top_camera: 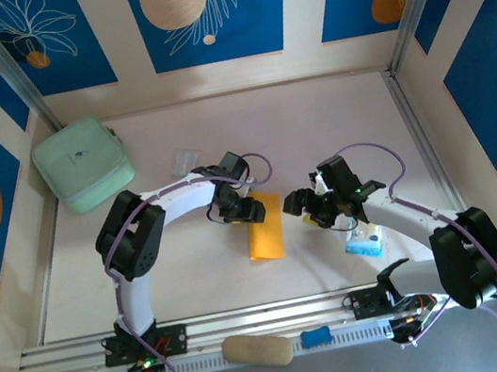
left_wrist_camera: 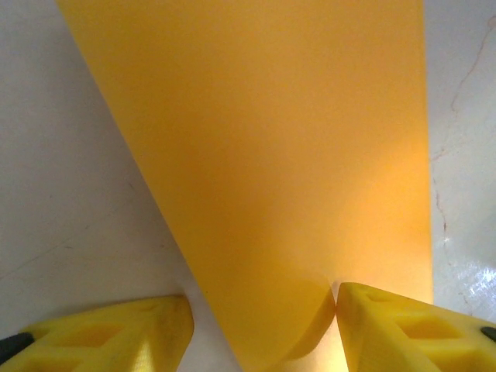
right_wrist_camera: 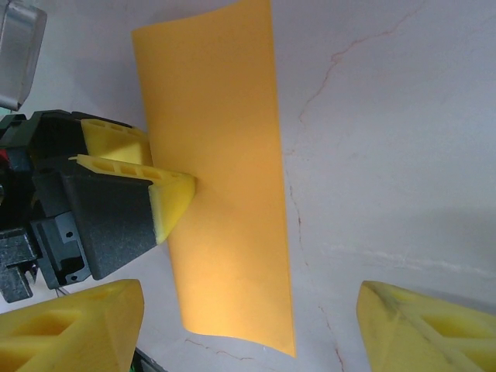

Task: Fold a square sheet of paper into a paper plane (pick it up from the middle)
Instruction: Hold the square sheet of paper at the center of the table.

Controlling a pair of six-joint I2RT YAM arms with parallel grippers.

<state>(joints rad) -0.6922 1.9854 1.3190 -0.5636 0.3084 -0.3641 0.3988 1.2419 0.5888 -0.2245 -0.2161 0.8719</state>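
Observation:
The square sheet of paper (top_camera: 266,228) is orange-yellow and lies on the table as a long narrow folded strip, not in the shape of a paper plane. My left gripper (top_camera: 238,211) is low over its far left edge. In the left wrist view the jaws (left_wrist_camera: 262,304) stand apart. The paper (left_wrist_camera: 271,155) runs between them, and its curled near edge touches the right finger (left_wrist_camera: 411,329). My right gripper (top_camera: 303,207) hovers just right of the strip, wide open and holding nothing. In the right wrist view its fingers (right_wrist_camera: 70,329) frame the strip's near end (right_wrist_camera: 232,232).
A mint-green pouch (top_camera: 83,164) sits at the back left, with a clear wrapper (top_camera: 184,160) near it. A blue-and-white packet (top_camera: 365,243) lies under the right arm. A tan oval lump (top_camera: 257,350) and a blue piece (top_camera: 317,336) rest on the front rail.

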